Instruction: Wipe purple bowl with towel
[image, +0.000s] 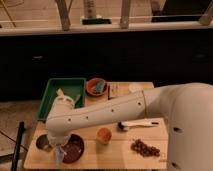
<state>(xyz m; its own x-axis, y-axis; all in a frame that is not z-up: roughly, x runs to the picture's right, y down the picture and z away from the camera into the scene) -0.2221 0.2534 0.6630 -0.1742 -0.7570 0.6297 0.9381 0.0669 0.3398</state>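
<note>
The purple bowl (74, 149) is a dark, glossy, shallow dish at the front left of the wooden table (115, 159). My white arm reaches down from the right to its left rim. The gripper (60, 150) sits low over that rim, mostly hidden under the wrist. A small pale bluish towel (59, 156) hangs from the gripper, against the bowl's left edge. The left part of the bowl is covered by the arm and the towel.
A small grey metal cup (44, 143) stands just left of the bowl. Behind are a green tray (55, 97) and an orange-red bowl (96, 86). An orange fruit (103, 134), a white-handled brush (137, 124) and a brown cluster (145, 147) lie to the right.
</note>
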